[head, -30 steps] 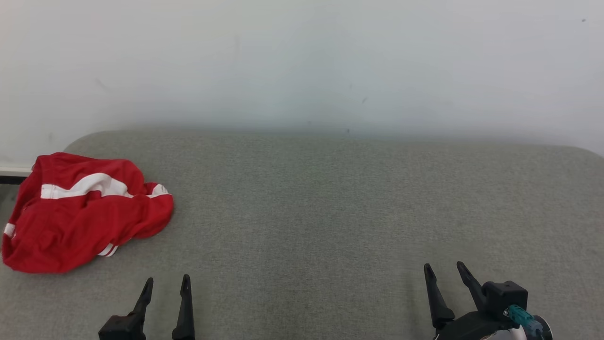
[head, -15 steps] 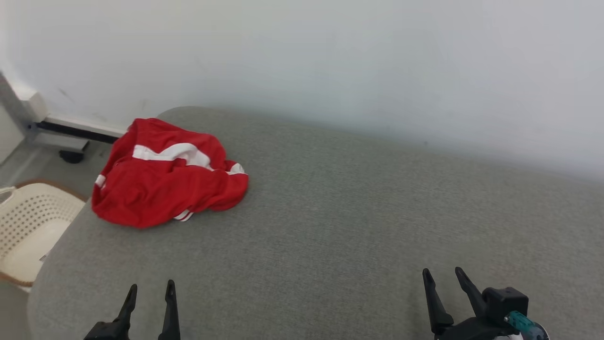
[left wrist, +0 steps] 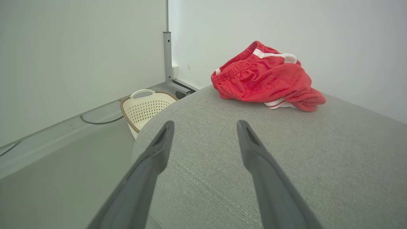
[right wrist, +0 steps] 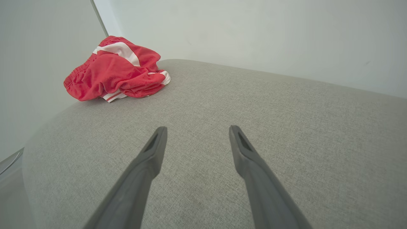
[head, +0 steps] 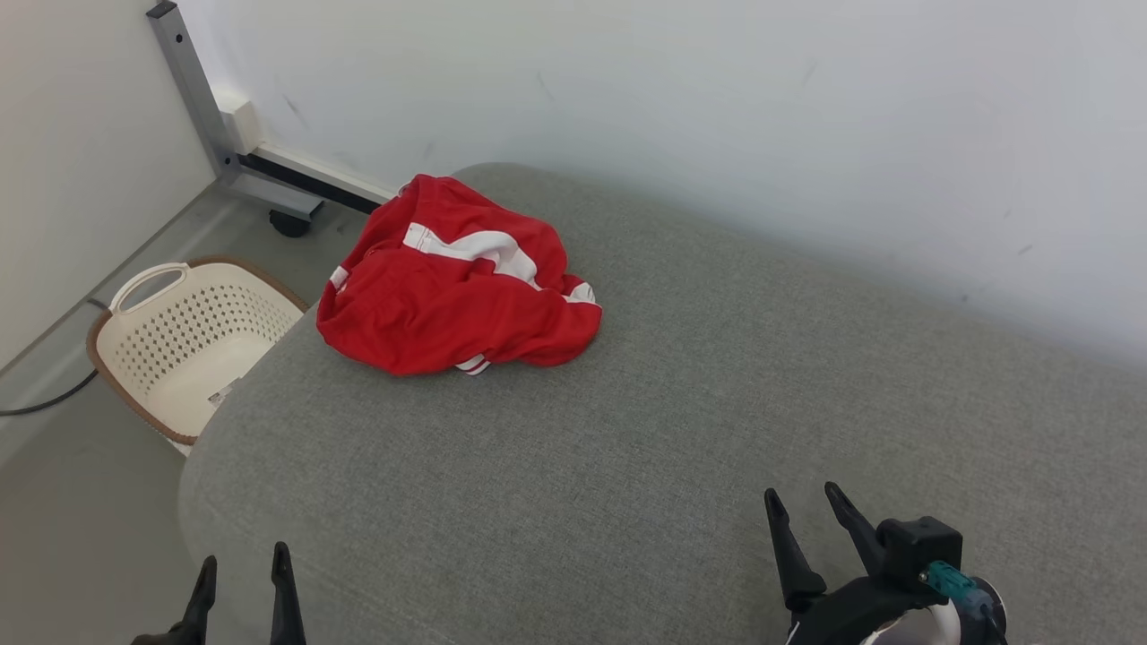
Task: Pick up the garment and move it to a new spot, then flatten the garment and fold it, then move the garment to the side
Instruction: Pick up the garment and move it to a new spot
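Camera has swung left, bringing a cream basket on the floor into view. Red garment, possibly shorts, lies crumpled at the far left corner of the grey fabric desk. Left pincer and right pincer are spread wide, empty, well apart from it.

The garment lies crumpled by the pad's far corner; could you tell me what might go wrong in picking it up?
1. The garment sits at the edge of the pad, near the basket on the floor; a clumsy push could tip it off.
2. It is bunched, so the open left hand may pinch several layers and lift it tangled.
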`<state>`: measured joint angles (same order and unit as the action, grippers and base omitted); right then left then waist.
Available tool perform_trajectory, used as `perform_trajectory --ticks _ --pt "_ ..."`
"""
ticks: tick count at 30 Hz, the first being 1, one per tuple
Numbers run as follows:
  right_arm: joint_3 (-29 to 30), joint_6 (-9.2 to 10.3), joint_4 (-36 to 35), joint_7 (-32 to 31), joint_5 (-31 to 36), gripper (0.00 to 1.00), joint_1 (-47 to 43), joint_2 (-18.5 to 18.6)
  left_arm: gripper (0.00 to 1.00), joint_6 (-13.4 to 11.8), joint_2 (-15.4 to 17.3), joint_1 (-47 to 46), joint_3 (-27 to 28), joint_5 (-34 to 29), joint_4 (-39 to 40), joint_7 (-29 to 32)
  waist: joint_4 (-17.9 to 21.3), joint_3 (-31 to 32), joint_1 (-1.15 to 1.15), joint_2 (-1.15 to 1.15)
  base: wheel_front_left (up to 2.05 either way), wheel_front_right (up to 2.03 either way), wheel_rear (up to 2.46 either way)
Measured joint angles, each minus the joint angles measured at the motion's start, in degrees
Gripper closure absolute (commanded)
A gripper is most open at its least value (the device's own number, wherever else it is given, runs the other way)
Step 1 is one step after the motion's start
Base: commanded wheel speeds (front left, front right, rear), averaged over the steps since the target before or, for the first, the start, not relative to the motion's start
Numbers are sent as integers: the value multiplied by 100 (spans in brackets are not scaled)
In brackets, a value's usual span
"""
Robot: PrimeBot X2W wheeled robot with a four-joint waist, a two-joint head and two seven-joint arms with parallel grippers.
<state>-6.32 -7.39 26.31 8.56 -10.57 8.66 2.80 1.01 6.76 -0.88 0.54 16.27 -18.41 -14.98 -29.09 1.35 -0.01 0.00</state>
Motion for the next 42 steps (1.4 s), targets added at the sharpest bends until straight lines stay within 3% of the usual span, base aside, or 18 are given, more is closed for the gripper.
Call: perform_trajectory --ticks 9,14,18,23,26,32,42 --pt "-151 0 211 48 0 0 205 1 0 -86 -108 85 180 155 197 -7 -121 -150 1 0 0 0 0" --pt "-147 0 250 55 2 0 209 1 0 36 -193 -75 137 414 -15 79 -110 -146 1 0 0 0 0" --pt "-81 0 253 48 63 0 187 1 0 252 -160 -822 -62 482 -359 390 -110 -171 1 0 0 0 0" --pt "35 0 45 -118 333 0 129 2 0 292 -126 -2234 -291 535 -1246 978 -92 -313 1 0 0 0 0" --pt "45 0 -202 -298 509 0 34 38 0 463 -151 -3081 -684 434 -1936 1462 -64 -435 1 1 0 0 0" --pt "-75 0 -1139 -804 711 0 80 272 0 285 3 -4318 -527 500 -2917 1728 193 -726 1 0 0 0 0" --pt "60 0 -2633 -1510 724 0 35 717 0 445 341 -5402 -531 648 -3807 1962 821 -1734 3 2 0 0 0"
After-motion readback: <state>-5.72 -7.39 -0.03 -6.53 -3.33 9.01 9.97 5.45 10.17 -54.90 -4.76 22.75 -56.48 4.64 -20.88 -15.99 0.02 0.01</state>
